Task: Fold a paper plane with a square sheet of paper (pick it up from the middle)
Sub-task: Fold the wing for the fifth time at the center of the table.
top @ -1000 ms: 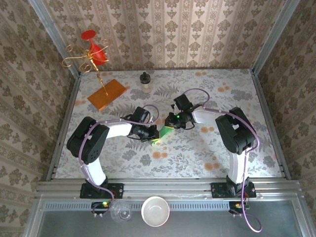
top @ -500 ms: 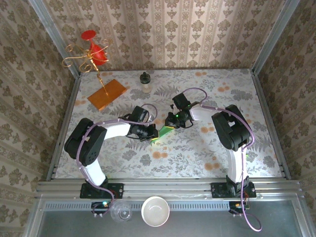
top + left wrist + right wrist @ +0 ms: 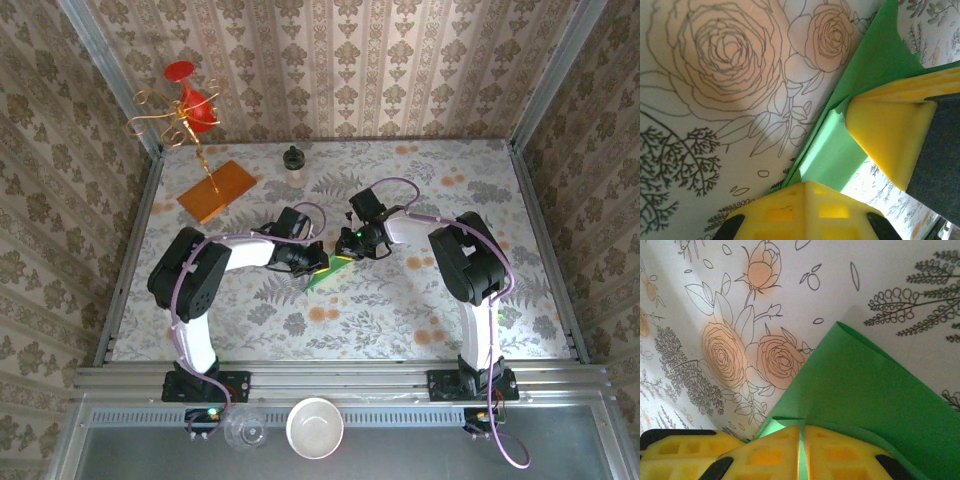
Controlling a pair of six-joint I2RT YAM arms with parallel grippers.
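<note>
One clamp noted: left gripper (image 3: 836, 156) is pinched closed on, and right gripper (image 3: 800, 441) still part open around, the square sheet of paper (image 3: 328, 273), partly folded, mid-way across the table (image 3: 420, 320). Risk: opposed pulling tears the thin sheet or skews its crease; either grip may slip.
</note>
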